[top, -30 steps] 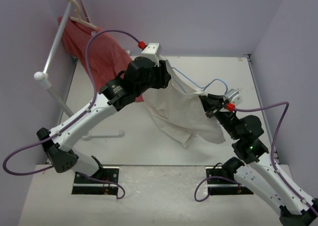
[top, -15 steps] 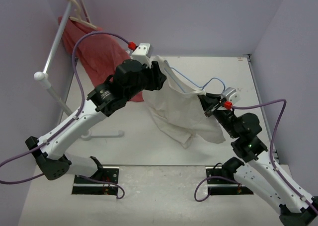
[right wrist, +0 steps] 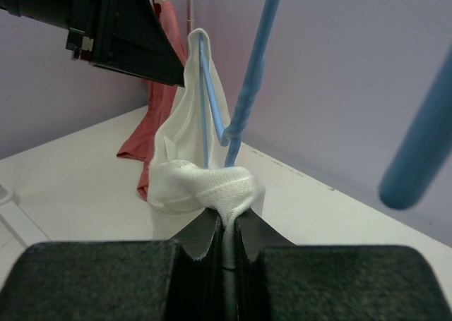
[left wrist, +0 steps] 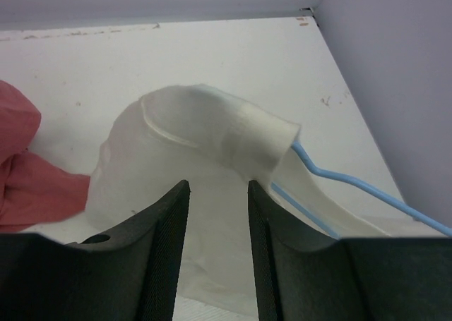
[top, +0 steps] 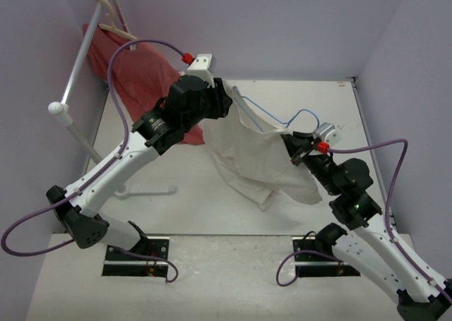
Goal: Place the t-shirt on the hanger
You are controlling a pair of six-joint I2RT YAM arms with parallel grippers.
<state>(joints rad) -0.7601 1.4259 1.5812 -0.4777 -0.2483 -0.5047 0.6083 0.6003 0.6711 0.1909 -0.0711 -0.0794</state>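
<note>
One arm only has moved in the last second — the left. Its elbow swung out and came back, and the wrist now sits slightly nearer the far wall than before. The red shirt (top: 141, 74), just left of that wrist on the rack (top: 76, 63), has not shifted.

Left tool (left wrist: 217, 190): the jaws stand apart. White cloth shows through the gap, but no pinch on it is visible. Just beyond the fingertips, a shoulder of the t-shirt (top: 258, 159) is capped over the left end of the hanger (left wrist: 353, 183), and blue wire emerges from the fold to the right.

Meaning for the task: the left shoulder appears seated, so this tool's small move reads as settling or release, not a fresh pull.

Centre: the t-shirt hangs in the air between the two arms, above the middle of the surface (top: 176, 208). Its outline matches the earlier frames. Whether the lower edge touches the surface cannot be told.

Right tool (right wrist: 224, 223): clamped on a bunched white fold of the t-shirt, with the hanger wire running down into that bunch. This arm has held its place — the right shoulder is not yet spread along the wire.
</note>
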